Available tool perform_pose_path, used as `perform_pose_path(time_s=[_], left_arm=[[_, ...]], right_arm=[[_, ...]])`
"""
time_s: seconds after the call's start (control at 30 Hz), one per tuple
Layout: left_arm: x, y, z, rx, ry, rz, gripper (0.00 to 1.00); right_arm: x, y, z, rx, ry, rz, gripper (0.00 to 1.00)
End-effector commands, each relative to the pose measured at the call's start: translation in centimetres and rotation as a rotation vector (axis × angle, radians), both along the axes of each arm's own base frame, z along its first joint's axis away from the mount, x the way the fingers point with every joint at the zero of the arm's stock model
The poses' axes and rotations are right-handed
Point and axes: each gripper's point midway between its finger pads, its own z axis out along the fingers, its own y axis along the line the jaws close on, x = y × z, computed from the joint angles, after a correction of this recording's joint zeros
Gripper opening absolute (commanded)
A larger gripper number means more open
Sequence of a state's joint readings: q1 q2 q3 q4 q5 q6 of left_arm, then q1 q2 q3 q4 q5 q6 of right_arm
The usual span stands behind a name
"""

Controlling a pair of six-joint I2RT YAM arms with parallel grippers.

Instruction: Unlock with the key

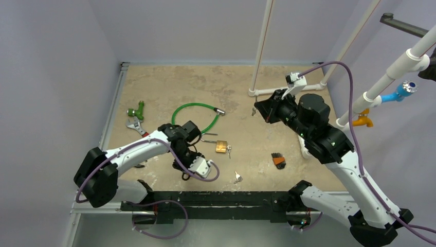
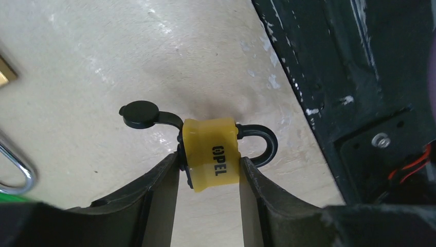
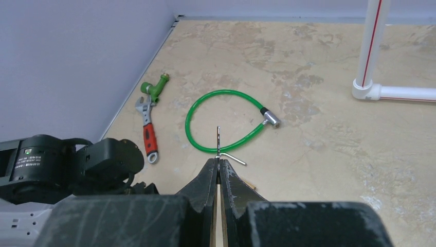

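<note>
Black lettering "OPEL" on yellow padlock [image 2: 212, 160] cover; nothing else legible.

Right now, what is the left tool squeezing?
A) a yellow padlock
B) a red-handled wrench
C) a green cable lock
A: the left tool pinches the yellow padlock by its two sides.
</note>
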State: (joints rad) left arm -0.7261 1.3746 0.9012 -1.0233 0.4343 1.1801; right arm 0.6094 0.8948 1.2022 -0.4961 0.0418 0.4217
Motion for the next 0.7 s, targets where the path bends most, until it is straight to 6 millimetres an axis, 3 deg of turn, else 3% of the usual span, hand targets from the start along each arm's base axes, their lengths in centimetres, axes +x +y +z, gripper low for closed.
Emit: perform_pose_path(time_s=[0.0,0.13,0.33,0.47,0.53,0.6,0.63,0.67], left_arm=[[2.1,-2.3,0.9,-0.153,-0.261,-0.386,0.0],[2.5,-3.3,0.1,-0.205,-0.351,-0.605,0.0],[2.4,-3.7,-3.2,-0.233,-0.411,-0.892,0.0],[2.9,-4.0,-4.4,-0.227,-0.435,-0.99,0.13],[3.1,-4.4,-4.0,-0.234,-0.441,-0.981,0.31],[3.4,-4.5,-3.1,-0.229,-0.444,-0.93,0.78],[3.6,-4.5,-2.5,-0.227,-0.443,-0.892,0.91],[3.9,-4.7,-1.4,-0.226,-0.45,-0.851,0.98]], right_arm=[[-0.1,-0.9,2.7,0.033,-0.067,-0.032,0.0],[0.0,-0.4,2.6,0.039,-0.068,-0.012,0.0],[0.2,0.2,2.4,0.057,-0.069,0.003,0.0],[0.1,0.3,2.2,0.067,-0.069,0.006,0.0],[0.1,0.3,2.0,0.068,-0.067,0.008,0.0],[0.1,0.3,1.8,0.065,-0.066,0.008,0.0],[0.1,0.3,1.8,0.064,-0.067,0.01,0.0],[0.1,0.4,1.8,0.064,-0.067,0.013,0.0]])
